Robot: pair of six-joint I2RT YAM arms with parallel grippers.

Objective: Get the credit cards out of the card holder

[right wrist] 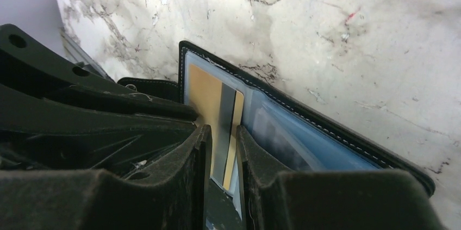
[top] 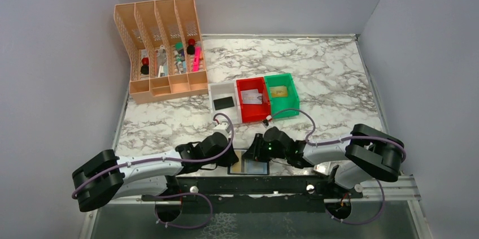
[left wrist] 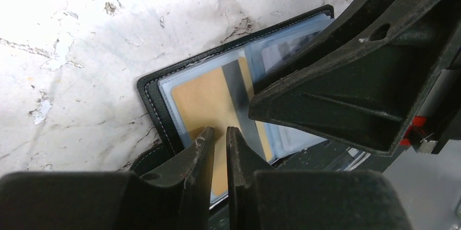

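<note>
The card holder (top: 249,167) lies open at the table's near edge between both grippers, its black stitched edge (left wrist: 149,86) and blue-grey pockets (right wrist: 304,137) showing. A yellowish-gold card with a grey stripe (left wrist: 201,99) sits in its left pocket; it also shows in the right wrist view (right wrist: 204,91). My left gripper (left wrist: 220,132) hangs over this card, its jaws almost together, nothing between them. My right gripper (right wrist: 223,129) is over the card's striped end, its jaws a narrow slit apart, and crosses the left wrist view (left wrist: 337,94). Other cards show faintly in the right pockets.
Three small bins stand mid-table: white (top: 214,93) holding a black card (top: 224,103), red (top: 243,86) holding a printed white card (top: 252,97), green (top: 294,100) holding a card (top: 281,91). A peach desk organiser (top: 164,83) stands at the back left.
</note>
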